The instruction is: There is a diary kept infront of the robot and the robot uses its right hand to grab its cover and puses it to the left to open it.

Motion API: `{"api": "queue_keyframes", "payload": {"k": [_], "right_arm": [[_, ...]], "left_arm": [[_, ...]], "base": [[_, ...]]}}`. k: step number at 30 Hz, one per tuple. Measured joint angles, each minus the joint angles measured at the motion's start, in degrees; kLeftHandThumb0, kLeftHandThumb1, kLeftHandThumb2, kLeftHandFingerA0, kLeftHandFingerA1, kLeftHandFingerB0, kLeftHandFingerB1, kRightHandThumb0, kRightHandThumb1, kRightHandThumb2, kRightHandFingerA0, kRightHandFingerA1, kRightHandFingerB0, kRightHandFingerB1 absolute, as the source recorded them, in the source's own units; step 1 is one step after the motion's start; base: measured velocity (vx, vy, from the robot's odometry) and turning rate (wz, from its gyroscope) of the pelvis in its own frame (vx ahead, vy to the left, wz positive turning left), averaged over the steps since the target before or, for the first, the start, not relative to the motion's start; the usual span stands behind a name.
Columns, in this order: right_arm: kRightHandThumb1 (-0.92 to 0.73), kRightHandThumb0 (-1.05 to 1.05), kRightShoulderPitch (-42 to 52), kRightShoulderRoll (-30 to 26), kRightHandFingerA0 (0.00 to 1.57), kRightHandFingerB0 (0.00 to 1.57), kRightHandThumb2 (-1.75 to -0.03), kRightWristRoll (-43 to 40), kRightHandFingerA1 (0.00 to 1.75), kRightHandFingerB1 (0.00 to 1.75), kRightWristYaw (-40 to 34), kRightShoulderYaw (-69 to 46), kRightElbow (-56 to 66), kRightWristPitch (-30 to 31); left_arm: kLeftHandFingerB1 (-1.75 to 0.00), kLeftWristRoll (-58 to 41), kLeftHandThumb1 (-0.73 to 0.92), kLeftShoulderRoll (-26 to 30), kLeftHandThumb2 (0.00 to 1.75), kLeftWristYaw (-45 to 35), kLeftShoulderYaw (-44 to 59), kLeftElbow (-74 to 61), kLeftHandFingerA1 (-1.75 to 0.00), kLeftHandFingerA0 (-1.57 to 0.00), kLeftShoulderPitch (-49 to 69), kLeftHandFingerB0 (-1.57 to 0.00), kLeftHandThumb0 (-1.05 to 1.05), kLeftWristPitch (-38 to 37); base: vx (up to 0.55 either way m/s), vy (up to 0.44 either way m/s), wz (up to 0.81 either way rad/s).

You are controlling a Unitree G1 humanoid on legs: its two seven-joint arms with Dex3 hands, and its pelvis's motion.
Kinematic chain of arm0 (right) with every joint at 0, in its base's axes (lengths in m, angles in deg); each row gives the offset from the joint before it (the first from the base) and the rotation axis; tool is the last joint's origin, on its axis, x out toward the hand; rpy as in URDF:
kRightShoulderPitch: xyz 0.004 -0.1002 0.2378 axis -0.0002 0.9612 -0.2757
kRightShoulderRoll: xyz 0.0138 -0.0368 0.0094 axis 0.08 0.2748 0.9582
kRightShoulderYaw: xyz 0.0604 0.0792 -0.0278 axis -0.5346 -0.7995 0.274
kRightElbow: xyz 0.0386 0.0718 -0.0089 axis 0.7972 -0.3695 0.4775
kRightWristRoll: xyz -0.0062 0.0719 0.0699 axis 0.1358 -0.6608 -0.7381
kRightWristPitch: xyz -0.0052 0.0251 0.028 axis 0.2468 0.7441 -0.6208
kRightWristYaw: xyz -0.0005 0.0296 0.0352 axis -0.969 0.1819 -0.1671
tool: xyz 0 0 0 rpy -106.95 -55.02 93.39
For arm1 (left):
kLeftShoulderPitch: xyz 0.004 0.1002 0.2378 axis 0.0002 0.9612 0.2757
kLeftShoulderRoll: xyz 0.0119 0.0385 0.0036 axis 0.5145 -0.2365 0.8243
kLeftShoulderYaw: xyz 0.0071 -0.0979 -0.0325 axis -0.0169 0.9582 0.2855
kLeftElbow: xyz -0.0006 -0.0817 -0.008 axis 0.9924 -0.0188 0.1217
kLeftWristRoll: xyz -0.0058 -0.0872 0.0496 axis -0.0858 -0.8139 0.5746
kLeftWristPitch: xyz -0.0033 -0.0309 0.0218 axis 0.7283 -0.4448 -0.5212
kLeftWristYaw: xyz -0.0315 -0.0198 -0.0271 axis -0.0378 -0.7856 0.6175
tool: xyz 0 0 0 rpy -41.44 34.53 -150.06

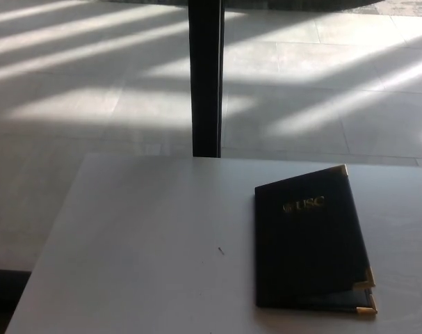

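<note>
On the left side of the white table (127, 236) nothing much is going on, just bare top and one tiny dark speck (221, 250) near the middle. Behind that, a black post (206, 76) stands on the sunlit tiled floor (71, 90). Further right is the actual target: a dark diary (309, 240) with gold "USC" lettering (304, 204) and brass corner caps (367, 280), lying flat and closed, turned a bit counterclockwise, spine to the left.

Neither robot hand is in the picture, so I can't say a thing about how open either one is or whether it's got hold of anything. Looks to me like the reach hasn't even started.

If I were doing it: bring the right hand in from the right and go for the free edge, where the cover looks slightly lifted near the bottom right corner. Hook under there, lift, then sweep left in an arc over the spine. Pushing flat would probably just slide the whole book across the smooth table.
</note>
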State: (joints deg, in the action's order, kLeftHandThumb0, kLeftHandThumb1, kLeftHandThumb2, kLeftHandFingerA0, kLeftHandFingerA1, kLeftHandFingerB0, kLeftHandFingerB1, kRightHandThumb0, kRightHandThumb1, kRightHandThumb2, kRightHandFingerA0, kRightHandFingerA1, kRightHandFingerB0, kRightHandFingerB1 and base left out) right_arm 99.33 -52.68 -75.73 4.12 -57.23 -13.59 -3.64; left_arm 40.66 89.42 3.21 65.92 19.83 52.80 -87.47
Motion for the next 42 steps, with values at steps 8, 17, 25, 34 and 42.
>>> {"api": "queue_keyframes", "payload": {"k": [8, 17, 25, 34, 42], "right_arm": [[-0.92, -0.8, -1.26, 0.21, 0.63, 0.43, -0.84, -5.97, 1.02, 0.84, -0.85, -9.94, 5.42, 2.07], [-0.92, -0.87, -6.24, -2.11, 0.7, 0.52, -0.74, -12.97, 0.93, 0.78, -2.82, -21.38, 9.33, 5.69], [-0.92, -0.87, -14.92, -7.0, 0.7, 0.52, -0.74, -19.23, 0.93, 0.78, -5.95, -28.77, 14.93, 10.15], [-0.92, -0.87, -18.85, -9.47, 0.7, 0.52, -0.74, -25.79, 0.93, 0.78, -10.21, -34.22, 19.07, 16.75], [-0.92, -0.61, -24.7, -2.31, 0.28, 0.19, -0.82, -28.78, 0.43, 0.36, -13.06, -21.94, 31.33, 21.89]], "left_arm": [[-1.08, -3.32, 0.72, 0.82, 1.61, 0.24, 7.82, 1.8, -1.5, -0.87, -3.13, -0.2, -1.05, 0.01], [-1.01, -6.07, 0.73, 1.04, 1.61, 0.54, 13.13, 3.52, -1.49, -0.85, -4.37, -0.09, -1.05, 0.02], [-1.01, -8.15, 0.73, 1.7, 1.61, 1.07, 16.44, 5.58, -1.49, -0.85, -5.34, -0.09, -1.05, 0.05], [-1.01, -11.18, 0.73, 3.92, 1.61, 2.05, 18.29, 7.58, -1.49, -0.85, -6.49, -0.09, -1.05, 1.0], [-0.98, -12.07, 0.73, 4.06, 1.61, 2.23, 18.29, 7.9, -1.45, -0.78, -7.09, -0.03, -1.05, 1.29]], "base": [[0.0, 0.0, 0.0], [0.0, 0.0, 0.0], [0.0, 0.0, 0.0], [0.0, 0.0, 0.0], [0.0, -0.001, -0.02]]}}
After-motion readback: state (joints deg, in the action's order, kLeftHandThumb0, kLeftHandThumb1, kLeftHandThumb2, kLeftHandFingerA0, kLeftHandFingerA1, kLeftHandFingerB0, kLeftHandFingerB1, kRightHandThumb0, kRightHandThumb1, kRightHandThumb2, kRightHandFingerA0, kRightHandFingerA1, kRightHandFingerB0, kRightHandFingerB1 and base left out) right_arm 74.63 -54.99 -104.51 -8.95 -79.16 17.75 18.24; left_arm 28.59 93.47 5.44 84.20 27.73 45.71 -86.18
